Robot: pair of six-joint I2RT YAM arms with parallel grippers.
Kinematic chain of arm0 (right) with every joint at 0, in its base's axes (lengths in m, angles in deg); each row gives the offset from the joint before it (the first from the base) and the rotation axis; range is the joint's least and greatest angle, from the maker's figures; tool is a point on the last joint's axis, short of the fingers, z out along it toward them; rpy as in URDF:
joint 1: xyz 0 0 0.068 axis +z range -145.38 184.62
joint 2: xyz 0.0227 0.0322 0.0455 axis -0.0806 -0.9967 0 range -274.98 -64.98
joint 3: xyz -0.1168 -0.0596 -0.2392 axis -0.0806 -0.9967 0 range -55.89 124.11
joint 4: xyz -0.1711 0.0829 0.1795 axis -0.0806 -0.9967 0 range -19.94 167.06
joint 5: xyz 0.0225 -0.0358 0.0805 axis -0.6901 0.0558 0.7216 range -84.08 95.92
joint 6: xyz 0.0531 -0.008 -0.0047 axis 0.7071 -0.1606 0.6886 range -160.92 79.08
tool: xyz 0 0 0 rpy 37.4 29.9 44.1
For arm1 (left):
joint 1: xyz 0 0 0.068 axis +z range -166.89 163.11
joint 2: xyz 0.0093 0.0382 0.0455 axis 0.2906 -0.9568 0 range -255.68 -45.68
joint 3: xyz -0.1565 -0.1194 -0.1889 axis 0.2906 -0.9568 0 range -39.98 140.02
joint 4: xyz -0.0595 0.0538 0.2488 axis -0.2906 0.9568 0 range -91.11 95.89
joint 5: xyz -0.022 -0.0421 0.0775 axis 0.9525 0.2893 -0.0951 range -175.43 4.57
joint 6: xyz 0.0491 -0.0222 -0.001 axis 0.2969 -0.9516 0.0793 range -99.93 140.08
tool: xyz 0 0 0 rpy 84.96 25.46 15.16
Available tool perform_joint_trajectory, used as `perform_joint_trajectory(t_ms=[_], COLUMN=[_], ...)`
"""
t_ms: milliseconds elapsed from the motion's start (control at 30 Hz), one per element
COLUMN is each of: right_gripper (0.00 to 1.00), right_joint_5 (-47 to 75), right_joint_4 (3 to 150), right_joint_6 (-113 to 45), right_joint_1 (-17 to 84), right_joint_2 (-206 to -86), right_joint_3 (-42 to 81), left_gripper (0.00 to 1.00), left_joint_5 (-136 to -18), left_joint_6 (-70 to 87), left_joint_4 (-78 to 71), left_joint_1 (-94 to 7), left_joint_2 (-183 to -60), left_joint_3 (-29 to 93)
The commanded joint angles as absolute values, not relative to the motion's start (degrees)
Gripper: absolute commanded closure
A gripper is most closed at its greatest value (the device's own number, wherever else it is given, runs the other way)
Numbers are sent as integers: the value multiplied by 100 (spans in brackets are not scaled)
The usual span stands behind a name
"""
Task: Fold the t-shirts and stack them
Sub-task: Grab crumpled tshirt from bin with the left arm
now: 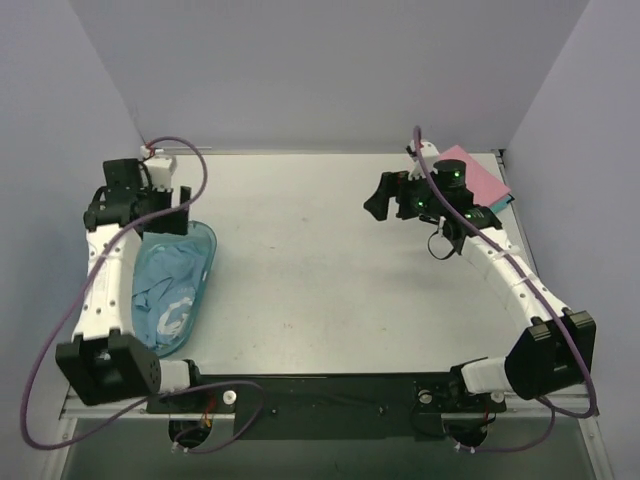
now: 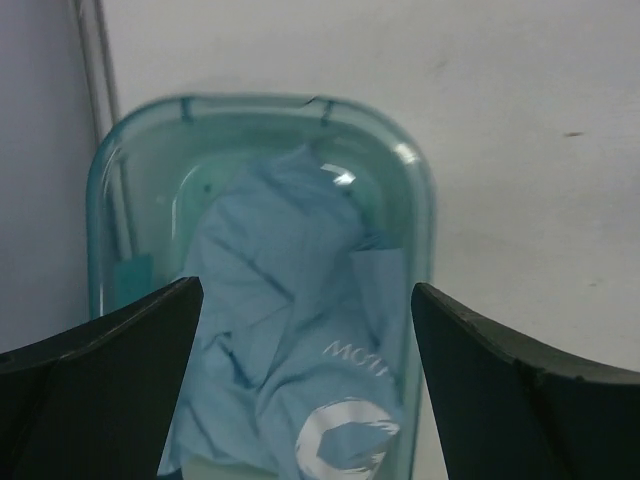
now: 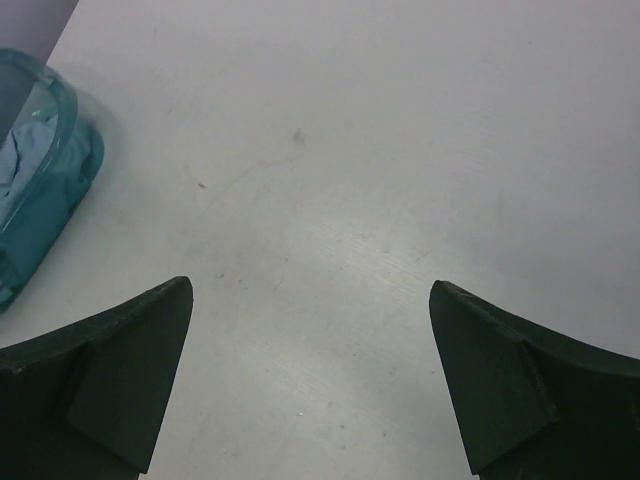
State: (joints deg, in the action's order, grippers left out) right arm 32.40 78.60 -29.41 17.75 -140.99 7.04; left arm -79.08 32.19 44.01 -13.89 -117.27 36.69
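Note:
A crumpled light blue t-shirt (image 1: 170, 295) with white print lies inside a translucent teal bin (image 1: 207, 240) at the left. The left wrist view shows the shirt (image 2: 290, 300) in the bin (image 2: 420, 200) below my open, empty left gripper (image 2: 305, 340). In the top view my left gripper (image 1: 160, 215) hovers over the bin's far end. A folded pink t-shirt (image 1: 480, 178) lies on a teal one (image 1: 508, 200) at the far right, partly hidden by my right arm. My right gripper (image 1: 385, 195) is open and empty above bare table (image 3: 330, 200).
Walls close the table on the left, back and right. The bin's end shows at the left edge of the right wrist view (image 3: 45, 190). Purple cables loop off both arms. A metal rail (image 2: 95, 60) runs along the left table edge.

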Motion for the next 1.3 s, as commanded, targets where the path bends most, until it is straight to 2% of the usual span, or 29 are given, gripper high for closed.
perform_joint_trajectory(t_ms=[0, 133, 267, 500, 633, 700, 733, 767, 800, 833, 933, 1033, 1267], right_gripper=[0, 0, 0, 0, 0, 0, 0, 0, 0, 0, 0, 0, 0], right_joint_5=[3194, 3114, 2895, 2438, 2219, 2087, 2060, 1998, 1963, 1893, 1752, 1743, 1805], right_joint_4=[6977, 6933, 6600, 6134, 6054, 6045, 6045, 6010, 5993, 5975, 5966, 5966, 6194], right_joint_6=[-3380, -3450, -3757, -4048, -4048, -4048, -4048, -4048, -4048, -4048, -4048, -4048, -3855], right_joint_1=[2368, 2869, 3309, 3916, 4136, 4206, 4224, 4242, 4259, 4268, 4303, 4303, 4330], right_joint_2=[-14426, -14619, -14751, -14945, -14901, -14857, -14805, -14787, -14743, -14716, -14558, -14400, -14145], right_joint_3=[1327, 1442, 1670, 2048, 2031, 1978, 1961, 1960, 1960, 1943, 1978, 2066, 2488], left_gripper=[4, 8, 25, 23, 23, 34, 58, 69, 94, 100, 100, 100, 100], left_joint_5=[-8688, -8710, -9096, -9465, -9563, -9510, -9484, -9422, -9396, -9387, -9614, -9616, -8080], left_joint_6=[3738, 3845, 3721, 3695, 3774, 3792, 3800, 3800, 3800, 3792, 3809, 3853, 3748], left_joint_4=[6005, 5472, 4804, 3959, 3958, 3975, 3993, 4106, 4168, 4273, 4239, 4344, 4599], left_joint_1=[-63, -55, -55, -63, -63, -63, -63, -63, -55, -63, -63, -98, -379], left_joint_2=[-13029, -13391, -13997, -14902, -15263, -15273, -15238, -15160, -15098, -14923, -14352, -13536, -12645], left_joint_3=[3912, 3456, 3175, 3227, 3288, 3280, 3306, 3350, 3463, 3577, 3868, 4673, 7338])
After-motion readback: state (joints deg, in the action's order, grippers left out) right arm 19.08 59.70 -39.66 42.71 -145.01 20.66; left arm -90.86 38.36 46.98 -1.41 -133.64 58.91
